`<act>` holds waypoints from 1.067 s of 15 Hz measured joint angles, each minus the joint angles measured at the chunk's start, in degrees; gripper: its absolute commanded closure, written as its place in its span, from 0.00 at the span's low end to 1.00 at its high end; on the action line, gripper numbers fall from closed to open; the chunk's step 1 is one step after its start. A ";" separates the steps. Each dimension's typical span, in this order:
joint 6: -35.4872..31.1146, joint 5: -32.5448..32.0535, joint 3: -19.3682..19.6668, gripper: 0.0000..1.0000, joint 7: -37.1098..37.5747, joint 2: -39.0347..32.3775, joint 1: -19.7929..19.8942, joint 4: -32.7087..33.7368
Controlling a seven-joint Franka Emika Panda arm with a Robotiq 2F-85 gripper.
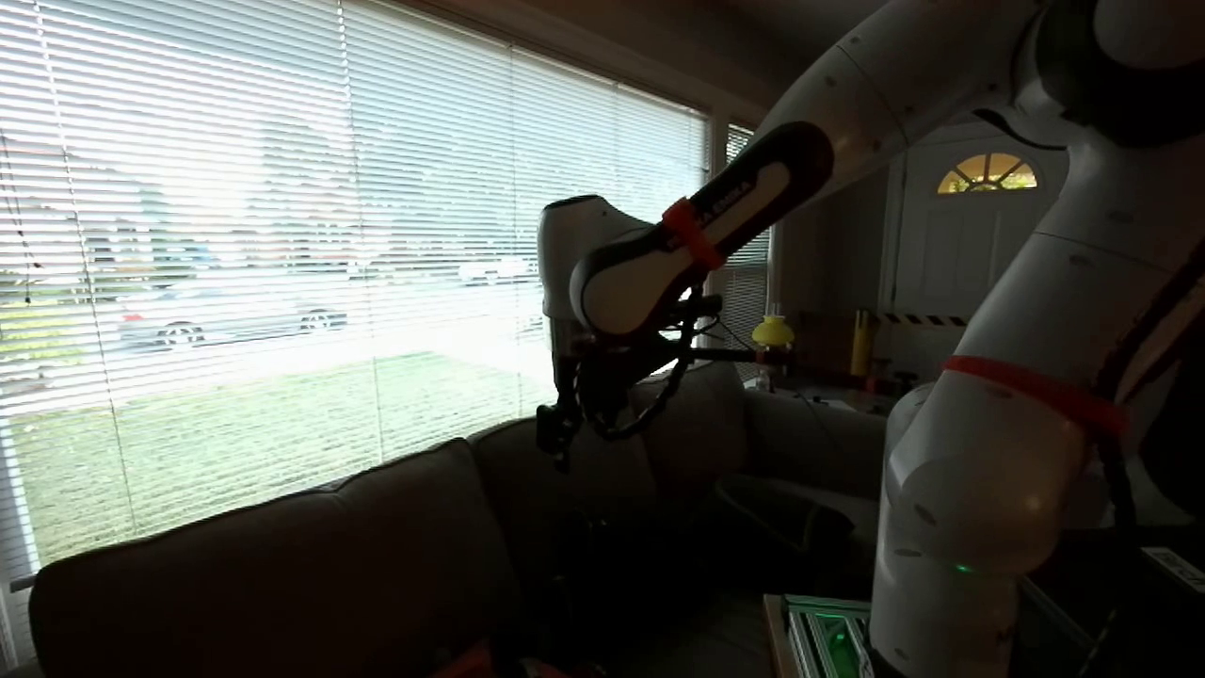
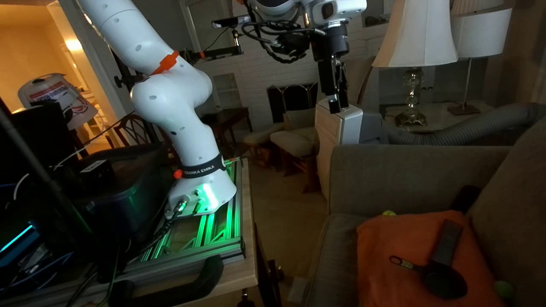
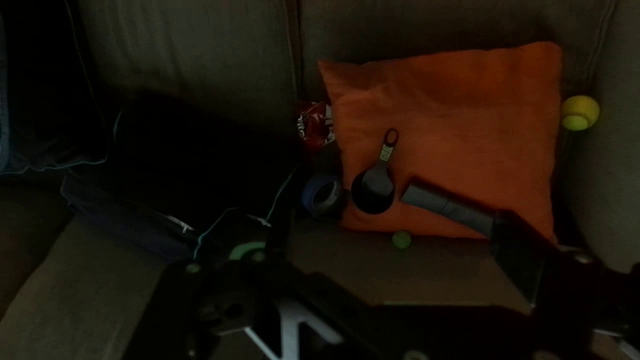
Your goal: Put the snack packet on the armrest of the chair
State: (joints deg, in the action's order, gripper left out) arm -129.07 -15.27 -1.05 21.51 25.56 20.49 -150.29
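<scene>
The snack packet (image 3: 315, 125) is a small shiny red wrapper with white print, seen in the wrist view. It lies on the sofa-like chair's seat, beside the orange cushion's left edge; it cannot be made out in the exterior views. The padded armrest (image 2: 409, 179) shows in an exterior view at the seat's far end. In the wrist view the armrest (image 3: 607, 200) is at the right edge. My gripper (image 3: 397, 240) is open with nothing between its fingers. It hangs high above the seat in both exterior views (image 1: 555, 438) (image 2: 337, 104).
An orange cushion (image 3: 450, 110) holds a black cup with a spoon (image 3: 372, 195) and a grey handle-like object (image 3: 447, 207). A blue tape roll (image 3: 320, 195), a green ball (image 3: 401, 239), a yellow ball (image 3: 580, 112) and dark cushions (image 3: 190, 155) lie around. A ribbed hose (image 2: 465, 128) runs behind the armrest.
</scene>
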 measured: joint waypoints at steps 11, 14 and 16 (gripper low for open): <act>-5.79 0.27 2.11 0.00 0.87 -1.70 -0.34 -0.28; -17.77 2.54 6.25 0.00 -2.35 -7.68 -0.85 -0.28; -24.70 9.75 11.00 0.00 -10.51 -13.49 -3.76 0.75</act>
State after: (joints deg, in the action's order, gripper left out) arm -153.77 -5.51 9.95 11.00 12.07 16.74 -149.54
